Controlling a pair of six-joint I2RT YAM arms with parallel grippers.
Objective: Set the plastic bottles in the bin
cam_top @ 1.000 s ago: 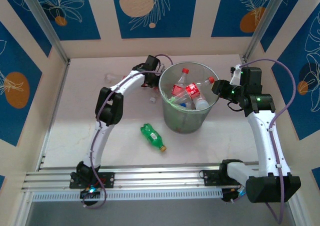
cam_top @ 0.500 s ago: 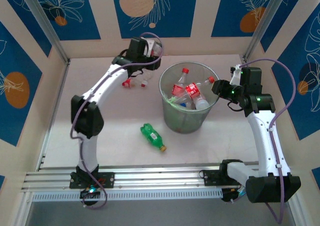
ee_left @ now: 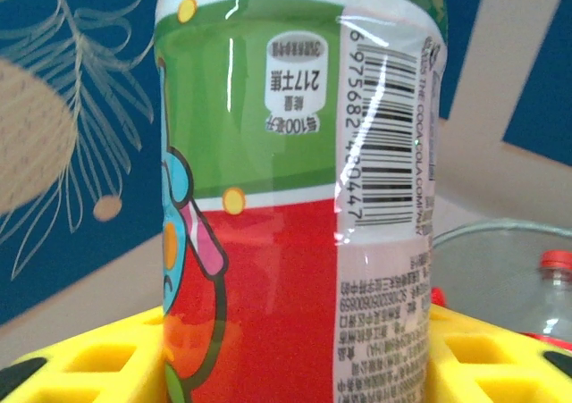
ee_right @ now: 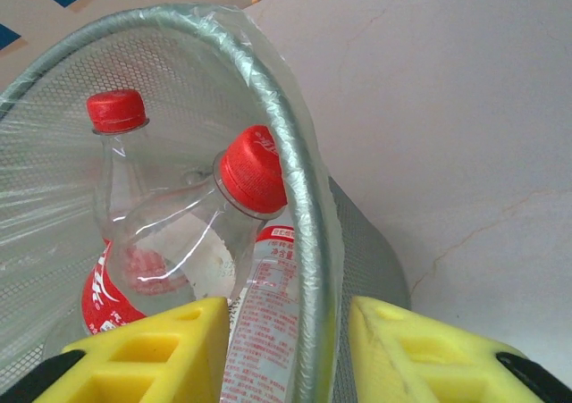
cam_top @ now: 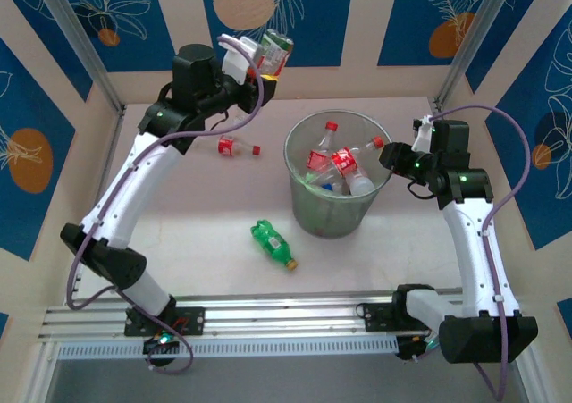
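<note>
Green bottle (cam_top: 273, 244): small green plastic bottle with yellow cap, lying on the table at the bin's 7 o'clock, awaiting pickup.
Bin (cam_top: 315, 215): round translucent pale-green bucket, centre; several red-capped clear bottles inside.
Right gripper (ee_right: 295, 349): yellow fingers straddling the bin's rim, narrowly parted (likely steadying it).
Red-capped bottle (cam_top: 236, 146): lying at 10 o'clock.
Left gripper (cam_top: 264, 68): raised at 11 o'clock, clamped on a green-and-red-labelled bottle (ee_left: 295, 197), apparently for carrying binward.

Even, bright light fills the overhead view; the bin (cam_top: 338, 188) casts only a faint shadow on the pale worktop (cam_top: 206, 233). In the left wrist view, vertical glare streaks a sharply focused bottle (ee_left: 295, 188) while the background blurs. In the right wrist view, highlights gleam on the bin's rim at center.
</note>
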